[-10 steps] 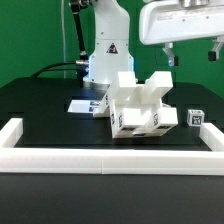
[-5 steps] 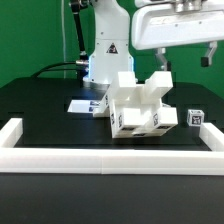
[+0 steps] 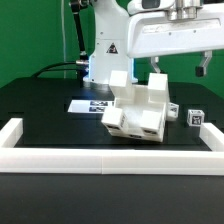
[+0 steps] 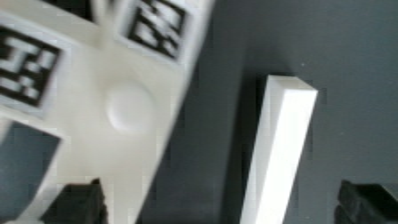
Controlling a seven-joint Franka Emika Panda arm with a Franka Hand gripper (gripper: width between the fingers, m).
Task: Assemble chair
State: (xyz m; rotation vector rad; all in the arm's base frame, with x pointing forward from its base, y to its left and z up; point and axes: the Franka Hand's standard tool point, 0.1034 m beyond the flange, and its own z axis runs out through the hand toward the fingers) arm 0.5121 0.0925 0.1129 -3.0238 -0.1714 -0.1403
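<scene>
On the black table (image 3: 40, 100), inside a low white border frame (image 3: 110, 158), the marker board (image 3: 88, 104) lies at the exterior view's left. Just right of it sits the partly built white chair (image 3: 140, 112), then a small tagged block (image 3: 195, 117). Above them the gripper (image 3: 180, 67) hangs, fingers spread wide, holding nothing.

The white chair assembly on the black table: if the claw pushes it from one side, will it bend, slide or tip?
The chair looks thick and blocky, so it probably stays stiff. Its matte plastic on the smooth black table would likely slide rather than grip. Some parts rise well above its base, so a high push might tip it.
</scene>
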